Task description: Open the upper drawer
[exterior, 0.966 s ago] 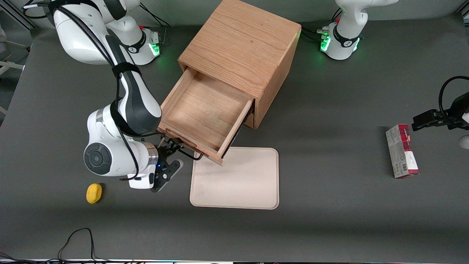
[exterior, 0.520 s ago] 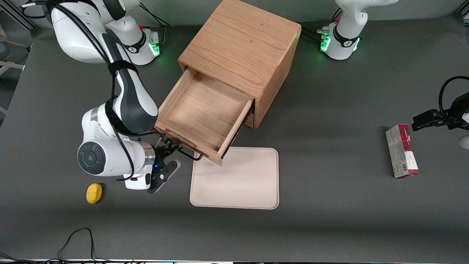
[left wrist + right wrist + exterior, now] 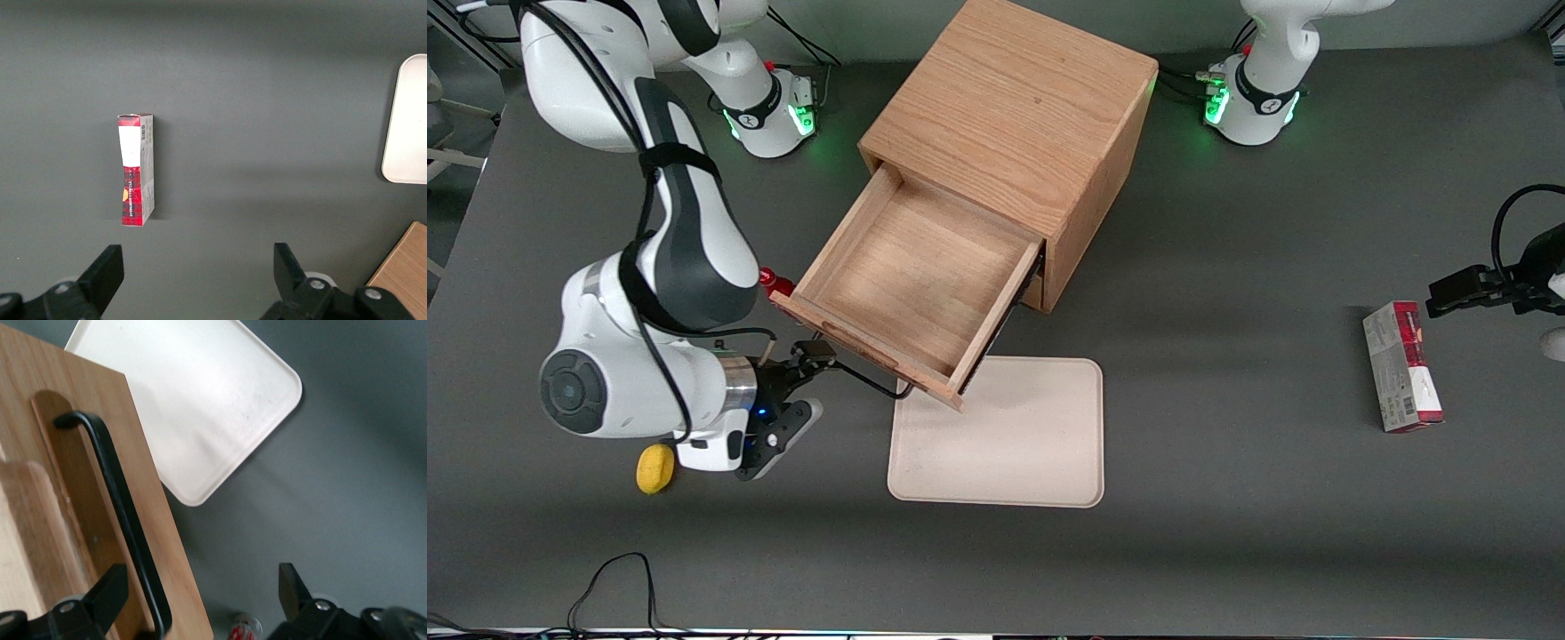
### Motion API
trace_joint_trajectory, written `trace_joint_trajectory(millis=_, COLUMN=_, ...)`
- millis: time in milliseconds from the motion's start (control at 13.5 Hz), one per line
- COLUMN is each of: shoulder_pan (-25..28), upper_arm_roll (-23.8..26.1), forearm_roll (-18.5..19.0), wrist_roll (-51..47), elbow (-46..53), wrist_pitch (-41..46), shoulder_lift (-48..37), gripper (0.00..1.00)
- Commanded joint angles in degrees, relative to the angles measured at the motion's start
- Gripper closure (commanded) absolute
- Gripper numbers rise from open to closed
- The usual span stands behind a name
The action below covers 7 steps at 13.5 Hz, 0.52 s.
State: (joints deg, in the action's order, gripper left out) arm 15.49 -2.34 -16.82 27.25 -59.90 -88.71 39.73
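The oak cabinet (image 3: 1009, 133) stands at the frame's upper centre on the counter (image 3: 1227, 356), its upper drawer (image 3: 907, 280) pulled out over the cream tray (image 3: 1014, 444). Just beside its black handle (image 3: 863, 378), lower left, the gripper (image 3: 805, 387) hovers, fingers (image 3: 100, 597) released.

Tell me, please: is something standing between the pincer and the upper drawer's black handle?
Nothing visible does. The pincer sits right at the black handle on the front of the upper drawer, which is already pulled far out. The beige tray lies on the table beside the pincer, not between them.
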Motion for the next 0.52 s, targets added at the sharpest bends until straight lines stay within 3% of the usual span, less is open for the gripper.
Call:
trace_joint_trajectory(millis=0, shoulder_pan=-2.03, upper_arm_roll=-0.38, forearm_roll=-1.03, wrist_roll=1.4, elbow=2.59, wrist_pitch=4.67, shoulder_lift=-0.52, gripper=0.0)
trace_joint_trajectory(millis=223, shoulder_pan=-5.46, upper_arm_roll=-0.12, forearm_roll=-0.15, wrist_roll=0.62, elbow=1.98, wrist_pitch=9.06, shoulder_lift=-3.94, gripper=0.0)
trace_joint_trajectory(millis=371, shoulder_pan=-5.03, upper_arm_roll=-1.08, forearm_roll=7.29, wrist_roll=-0.69, elbow=-3.35, wrist_pitch=9.61, shoulder_lift=-9.9, gripper=0.0)
trace_joint_trajectory(millis=446, shoulder_pan=-5.03, upper_arm_roll=-1.17, forearm_roll=9.24, wrist_roll=-1.75, elbow=-6.6, wrist_pitch=8.91, shoulder_lift=-13.24, gripper=0.0)
